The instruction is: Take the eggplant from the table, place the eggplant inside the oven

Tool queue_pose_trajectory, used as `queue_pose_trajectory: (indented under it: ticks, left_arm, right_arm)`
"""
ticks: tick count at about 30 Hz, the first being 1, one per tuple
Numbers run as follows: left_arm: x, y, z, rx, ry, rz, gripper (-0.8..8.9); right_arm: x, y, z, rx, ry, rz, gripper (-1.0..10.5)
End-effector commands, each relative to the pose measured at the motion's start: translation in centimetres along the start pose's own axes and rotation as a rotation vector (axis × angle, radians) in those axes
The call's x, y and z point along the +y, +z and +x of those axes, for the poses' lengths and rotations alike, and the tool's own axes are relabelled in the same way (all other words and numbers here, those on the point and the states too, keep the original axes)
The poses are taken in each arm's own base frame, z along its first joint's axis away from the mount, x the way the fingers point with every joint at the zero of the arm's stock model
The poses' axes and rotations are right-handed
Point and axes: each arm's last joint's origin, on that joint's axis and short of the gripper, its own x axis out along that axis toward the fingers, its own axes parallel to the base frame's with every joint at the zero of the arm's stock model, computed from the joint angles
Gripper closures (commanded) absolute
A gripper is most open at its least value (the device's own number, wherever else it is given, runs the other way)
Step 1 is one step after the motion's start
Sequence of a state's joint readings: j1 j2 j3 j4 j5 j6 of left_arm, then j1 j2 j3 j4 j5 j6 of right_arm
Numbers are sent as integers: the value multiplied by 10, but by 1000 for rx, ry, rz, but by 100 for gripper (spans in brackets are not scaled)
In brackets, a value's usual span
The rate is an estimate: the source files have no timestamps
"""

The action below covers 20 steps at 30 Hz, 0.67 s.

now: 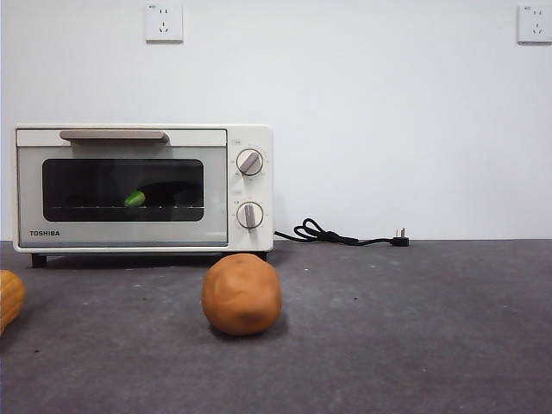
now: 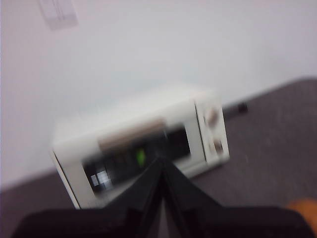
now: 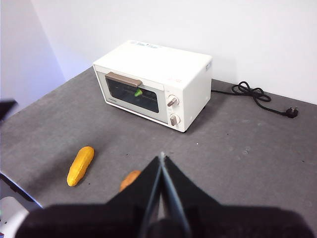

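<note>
Eggplant sits inside the shut oven; both end effectors pressed together, empty; you need only retract.

The one word that can be read is the brand "TOSHIBA", printed in small dark capitals at the lower left corner of the oven door frame, as the front view shows. Faint small marks ring the two knobs on the oven's right panel, and tiny print sits at the top of the wall sockets, but all of these are too small to read.
</note>
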<state>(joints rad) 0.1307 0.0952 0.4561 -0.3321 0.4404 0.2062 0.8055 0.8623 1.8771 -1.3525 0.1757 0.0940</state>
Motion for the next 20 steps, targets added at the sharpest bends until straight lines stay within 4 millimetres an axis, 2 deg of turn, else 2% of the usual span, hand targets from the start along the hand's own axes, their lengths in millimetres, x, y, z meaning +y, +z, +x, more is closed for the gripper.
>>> queue_pose_trajectory:
  ticks: [1,4,8,16,20]
  left_arm:
    - [-4,-33,7,50,-16,-21,818]
    - [-7,-60,12,89,-10,-51,818]
    - [-7,-85,19,157,70,-145,818]
    - [-7,-112,23,255,241,-252,818]
    - [-8,-124,24,290,267,-286,818]
  right_arm:
    - [0,-3,1,28,-2,4,945]
    - [0,-3,1,28,-2,4,945]
    - [0,-3,1,28,-2,4,945]
    - [0,-3,1,28,-2,4,945]
    - [0,-3,1,28,-2,4,945]
